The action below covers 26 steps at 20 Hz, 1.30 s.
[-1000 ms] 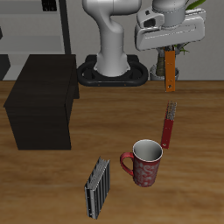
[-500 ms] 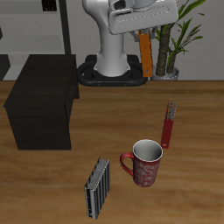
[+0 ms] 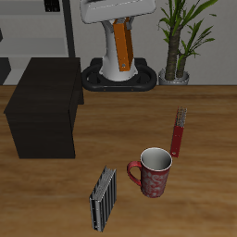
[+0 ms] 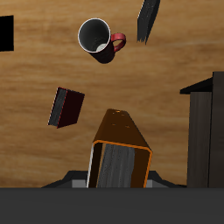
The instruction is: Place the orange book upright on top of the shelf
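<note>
My gripper (image 3: 120,23) is shut on the orange book (image 3: 122,46), which hangs upright below it, high above the table in front of the robot's base. In the wrist view the orange book (image 4: 121,149) shows end-on between my fingers. The shelf (image 3: 43,106), a low black box with a flat top, stands on the table to the side of and below the book; its edge also shows in the wrist view (image 4: 204,122). The book is in the air, apart from the shelf.
A red mug (image 3: 153,172) stands near the table's front. A dark-red book (image 3: 178,131) stands beside it. A grey-black striped book (image 3: 103,198) stands near the front edge. A potted plant (image 3: 180,42) and a grey rack (image 3: 37,28) stand at the back.
My gripper has carried the orange book sideways at height, from above the dark-red book's side across the robot's base toward the shelf. The objects on the table have not moved.
</note>
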Tool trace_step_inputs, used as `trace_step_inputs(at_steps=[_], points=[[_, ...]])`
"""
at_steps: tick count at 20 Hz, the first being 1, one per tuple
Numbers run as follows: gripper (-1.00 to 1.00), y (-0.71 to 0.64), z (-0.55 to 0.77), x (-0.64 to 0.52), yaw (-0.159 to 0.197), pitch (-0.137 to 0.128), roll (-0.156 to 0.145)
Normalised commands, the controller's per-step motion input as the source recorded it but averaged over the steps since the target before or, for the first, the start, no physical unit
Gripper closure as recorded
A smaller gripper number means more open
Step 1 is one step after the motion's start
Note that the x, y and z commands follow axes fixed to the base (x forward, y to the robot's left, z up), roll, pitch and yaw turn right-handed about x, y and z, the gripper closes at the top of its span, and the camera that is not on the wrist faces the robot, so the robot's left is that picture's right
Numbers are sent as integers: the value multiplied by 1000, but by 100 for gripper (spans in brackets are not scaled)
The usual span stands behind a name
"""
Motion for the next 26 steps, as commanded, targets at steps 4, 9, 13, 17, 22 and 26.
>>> trace_step_inputs(at_steps=[4, 9, 13, 17, 22, 26], points=[[100, -738, 149, 52, -19, 14, -64], [100, -549, 55, 84, -6, 16, -77], [100, -376, 7, 33, 54, 52, 41], [100, -705, 80, 69, 86, -9, -69], [100, -411, 19, -12, -4, 21, -36], [100, -184, 78, -64, 19, -4, -24]])
